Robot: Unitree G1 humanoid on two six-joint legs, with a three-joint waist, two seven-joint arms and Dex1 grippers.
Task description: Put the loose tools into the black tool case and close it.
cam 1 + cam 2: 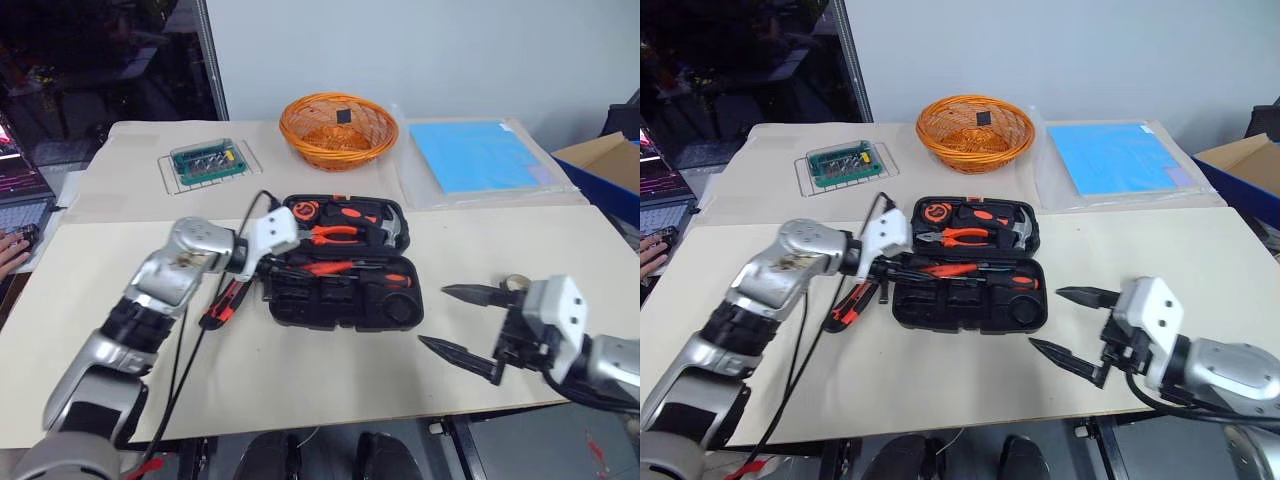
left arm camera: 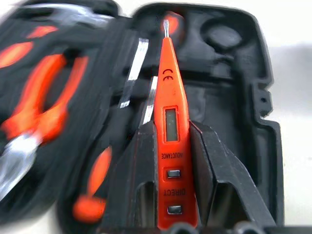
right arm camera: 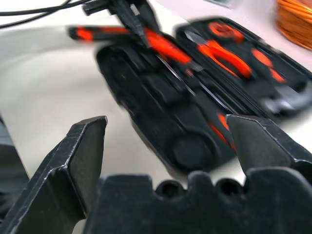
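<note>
A: Gripping the tester [image 2: 171, 131] between its fingers [image 2: 141, 170], the left gripper [image 2: 173, 195] is hovering over the near half of the open case [image 1: 345, 300], with the tester's tip pointing across the moulded recesses.

B: And the right gripper [image 1: 465, 320]?

A: It is hanging wide apart and holding nothing, off to the right of the case, well above the table [image 1: 300, 390].

B: How is the step best handled?

A: Probably the tester is being taken to a narrow slot, so the arm is needing to line the shaft up along that slot, lower it flat, and let go only once it is seated; dropped at an angle, it is likely to ride proud and block the lid.

B: What is the case holding?

A: The far half is holding pliers [image 1: 335, 233], a hammer [image 1: 392, 228] and other orange-handled pieces. The near half is holding a long screwdriver [image 1: 335, 267] and a stubby orange one [image 1: 397, 279], with several recesses looking unfilled.

B: Anything loose?

A: A knife [image 1: 224, 303] is lying on the table just left of the case, under the left arm. Farther back, a basket [image 1: 338, 130] is holding one small dark thing, and a green bit box [image 1: 205, 159] is sitting well apart.
</note>
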